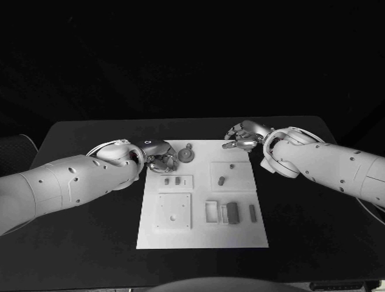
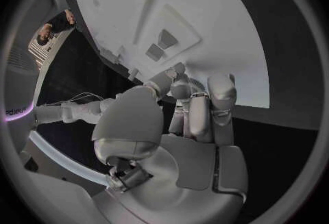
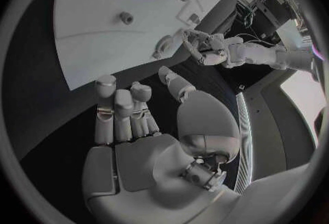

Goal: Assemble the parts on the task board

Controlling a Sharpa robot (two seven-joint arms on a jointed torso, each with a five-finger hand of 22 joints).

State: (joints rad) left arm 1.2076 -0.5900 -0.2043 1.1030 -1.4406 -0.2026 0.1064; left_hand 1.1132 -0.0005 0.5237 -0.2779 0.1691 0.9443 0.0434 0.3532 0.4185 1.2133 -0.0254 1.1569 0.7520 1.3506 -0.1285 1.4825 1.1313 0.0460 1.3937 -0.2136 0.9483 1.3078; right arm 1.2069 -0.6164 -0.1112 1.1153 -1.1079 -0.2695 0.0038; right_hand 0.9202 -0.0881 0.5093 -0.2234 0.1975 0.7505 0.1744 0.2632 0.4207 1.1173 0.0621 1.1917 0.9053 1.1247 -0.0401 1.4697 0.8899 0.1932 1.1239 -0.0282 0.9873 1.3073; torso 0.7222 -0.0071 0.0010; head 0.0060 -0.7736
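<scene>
Both hands at the task board's (image 1: 245, 237) far edge.
Left hand (image 1: 160, 156), fingers curled, grasp indeterminate, lies just beside the round part (image 1: 187, 154); right hand (image 1: 243, 136) hovers open, farther off.

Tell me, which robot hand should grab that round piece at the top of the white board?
Probably the left hand: its fingers sit right beside the round part on the task board. The right hand hovers open at the board's far corner, farther from it.

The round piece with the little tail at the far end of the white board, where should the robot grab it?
Probably by the rim of the round piece, pinched from above. It seems to lie flat on the board, so only its edges give fingers a hold. The left hand is right beside it, nearer than the right hand.
</scene>
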